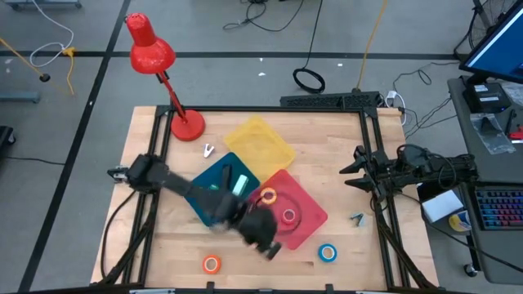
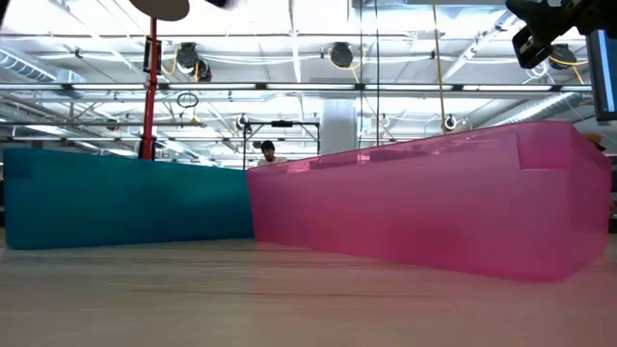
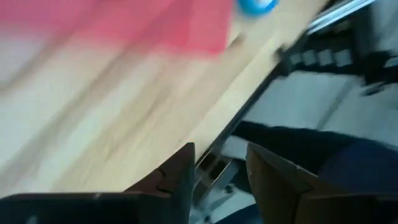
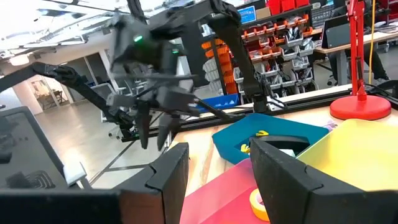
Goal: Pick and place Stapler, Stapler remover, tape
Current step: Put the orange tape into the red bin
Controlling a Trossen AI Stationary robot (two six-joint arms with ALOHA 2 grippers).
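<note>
My left gripper (image 1: 268,245) hangs open and blurred over the near edge of the red tray (image 1: 306,224), with nothing between its fingers (image 3: 180,177). In the red tray lie an orange tape roll (image 1: 267,196) and a pink one (image 1: 288,215). Another orange roll (image 1: 212,263) and a blue roll (image 1: 328,252) lie flat on the table near its front edge. The blue tray (image 1: 214,175) holds a pale thing (image 1: 239,184) that I cannot identify. A small teal tool (image 1: 357,218) lies on the table's right. My right gripper (image 1: 350,170) waits open at the right edge.
A yellow tray (image 1: 257,143) stands behind the blue and red trays. A red desk lamp (image 1: 186,124) stands at the far left, and a small white thing (image 1: 208,150) lies near its base. Bare wood shows at the near left and far right.
</note>
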